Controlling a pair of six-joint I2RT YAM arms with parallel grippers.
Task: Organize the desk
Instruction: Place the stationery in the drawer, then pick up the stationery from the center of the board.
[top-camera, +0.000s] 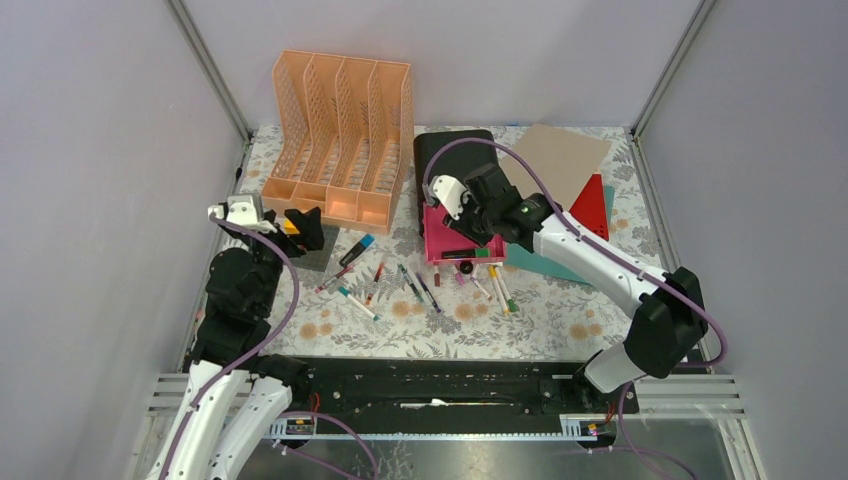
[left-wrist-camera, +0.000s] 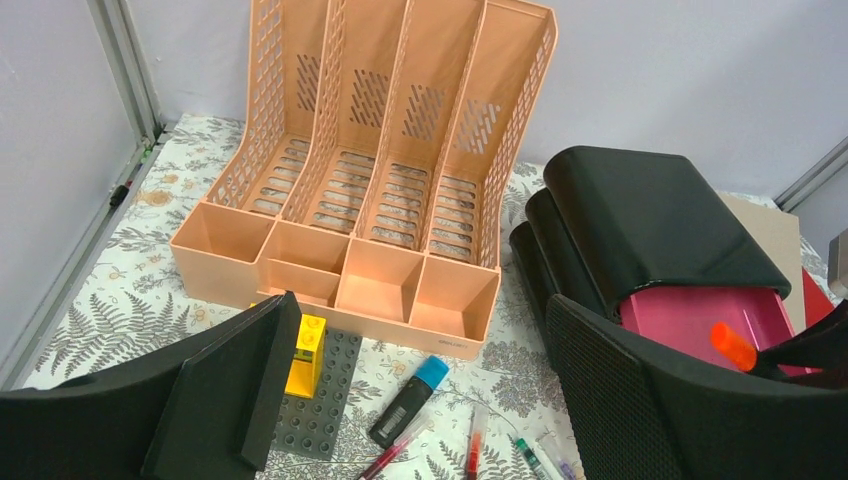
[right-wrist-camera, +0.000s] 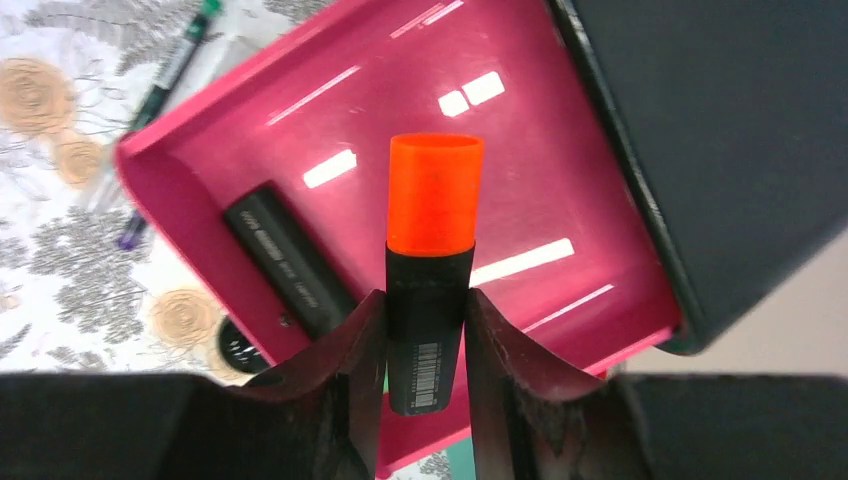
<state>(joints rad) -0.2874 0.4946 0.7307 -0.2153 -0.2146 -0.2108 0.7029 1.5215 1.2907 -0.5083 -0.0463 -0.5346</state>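
Note:
The desk is covered with a fern-and-flower cloth. My right gripper is shut on a black highlighter with an orange cap and holds it over the open pink drawer of the black drawer box. Another black marker lies in that drawer. In the top view the right gripper is above the drawer. My left gripper is open and empty, just in front of the orange file rack, above a grey baseplate with a yellow brick.
A blue-capped black marker and several pens lie scattered on the cloth between the rack and the drawer. More pens lie in front of the drawer. A brown card, a red sheet and a teal sheet lie at the back right.

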